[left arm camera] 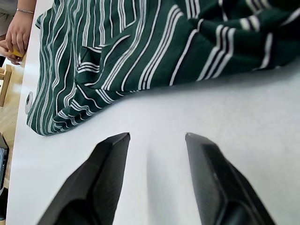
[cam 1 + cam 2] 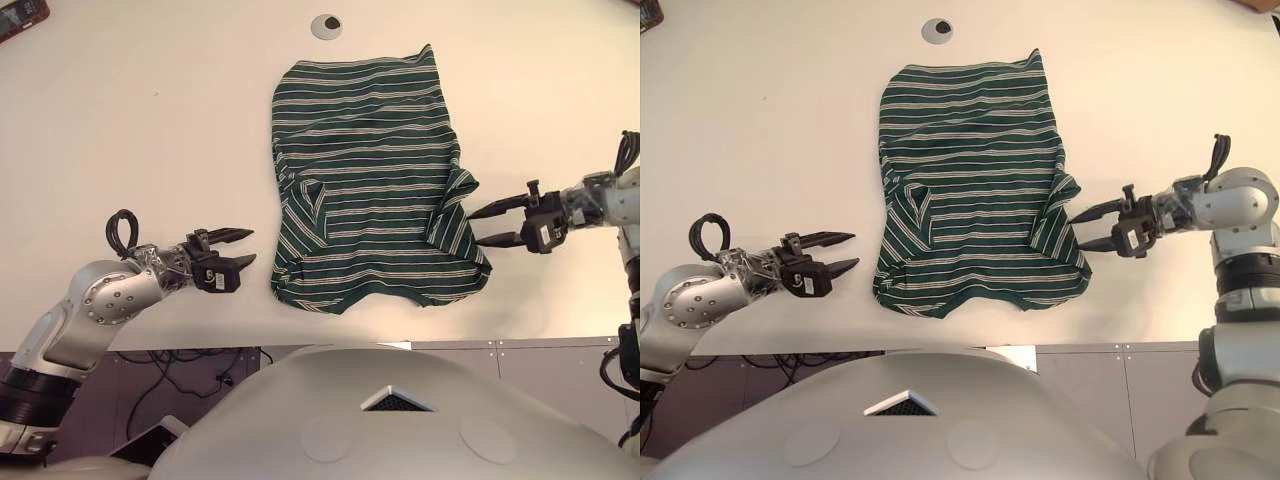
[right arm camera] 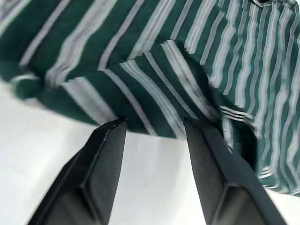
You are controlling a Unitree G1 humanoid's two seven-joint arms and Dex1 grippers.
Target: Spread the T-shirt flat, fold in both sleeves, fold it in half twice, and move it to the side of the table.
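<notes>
A dark green T-shirt (image 2: pixel 370 170) with white stripes lies in the middle of the white table (image 2: pixel 140 160), both sleeves folded in over the body. My left gripper (image 2: pixel 248 247) is open just off the shirt's near left edge (image 1: pixel 140 89), a short gap of bare table between them. My right gripper (image 2: pixel 473 226) is open too, its fingertips (image 3: pixel 117 124) right at the folded right sleeve (image 3: pixel 154 89). Neither holds any cloth.
A round grey disc (image 2: pixel 326 26) sits on the table beyond the shirt's far edge. A dark object (image 2: pixel 20 18) lies at the far left corner. Bare table stretches to the left and right of the shirt. The table's near edge (image 2: pixel 480 343) runs just below the shirt.
</notes>
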